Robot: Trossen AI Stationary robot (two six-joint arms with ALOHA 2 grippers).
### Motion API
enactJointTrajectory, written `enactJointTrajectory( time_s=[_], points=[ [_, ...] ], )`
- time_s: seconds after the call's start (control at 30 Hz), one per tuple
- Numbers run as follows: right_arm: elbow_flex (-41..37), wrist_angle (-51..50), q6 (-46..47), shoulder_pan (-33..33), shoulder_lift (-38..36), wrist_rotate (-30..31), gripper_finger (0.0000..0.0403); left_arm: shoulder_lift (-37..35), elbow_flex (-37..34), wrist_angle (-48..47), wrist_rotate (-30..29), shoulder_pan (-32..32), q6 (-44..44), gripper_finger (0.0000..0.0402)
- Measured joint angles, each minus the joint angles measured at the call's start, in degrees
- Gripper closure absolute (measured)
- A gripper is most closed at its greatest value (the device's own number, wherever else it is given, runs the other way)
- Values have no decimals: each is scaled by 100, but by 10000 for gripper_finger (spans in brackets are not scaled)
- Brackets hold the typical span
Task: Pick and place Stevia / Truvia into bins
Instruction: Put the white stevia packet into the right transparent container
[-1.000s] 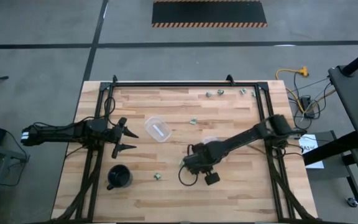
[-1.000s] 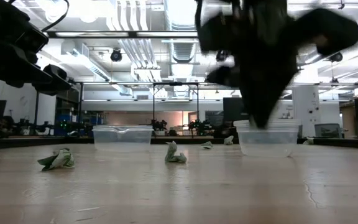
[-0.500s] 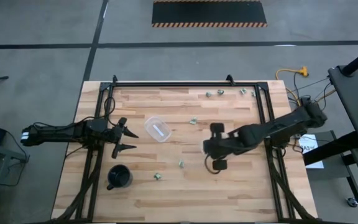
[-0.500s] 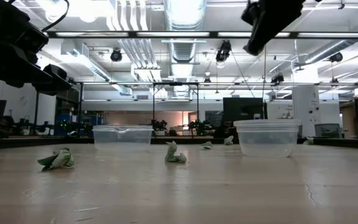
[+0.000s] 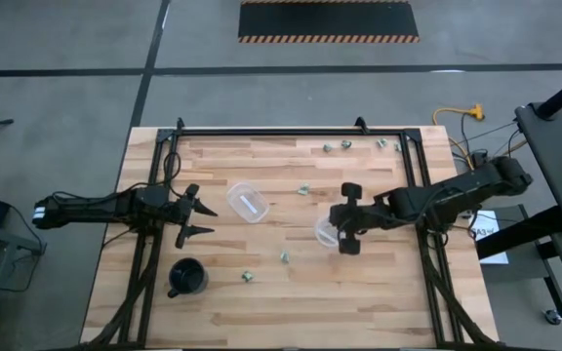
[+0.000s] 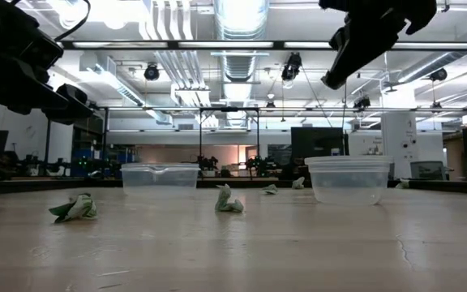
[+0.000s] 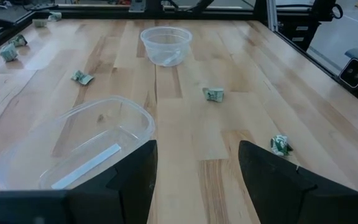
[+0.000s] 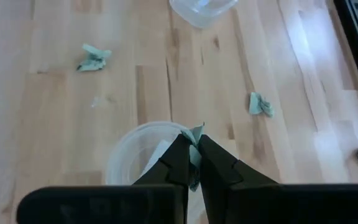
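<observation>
**Q:** Where is the item being handled?

**A:** A small crumpled pale green-and-white sweetener packet [image 8: 195, 135] is pinched between the tips of my right gripper [image 8: 190, 149]. My fingers are nearly together, clamped on it. I hold it directly above the round clear plastic bin [image 5: 327, 231] near the table's middle, raised off the surface; in the low view this bin [image 6: 349, 179] stands at the right and my arm is high above it.

**Q:** What lies around that bin?

**A:** Loose packets are on the light wooden table [image 5: 261, 312]. One packet [image 5: 285, 256] lies near the bin on the front side, another [image 5: 247, 277] farther toward the front-left, and one [image 5: 303, 189] on the far side. A further group [image 5: 344, 146] sits along the far edge, well apart. All are clear of the bin's rim.

**Q:** Second bin and other arm?

**A:** The second clear bin [image 5: 247, 202] stands left of centre, well apart from mine. My left gripper [image 5: 192, 216] waits just beside it near the left rail, fingers about half open, holding nothing. A black cup [image 5: 187, 278] stands near the front-left.

**Q:** Open room?

**A:** Bare wood lies between the two bins and across the front of the table.
</observation>
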Motion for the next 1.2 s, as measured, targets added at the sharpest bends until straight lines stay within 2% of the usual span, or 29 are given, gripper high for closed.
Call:
enactJointTrajectory(
  time_s=[0.27,1.2],
  points=[
    [-171,51,41,-152,-150,-1,390,0,-1,5,0,1,0,193],
    [-58,50,-251,-157,-113,-12,390,0,-1,-7,0,1,0,193]
  ],
)
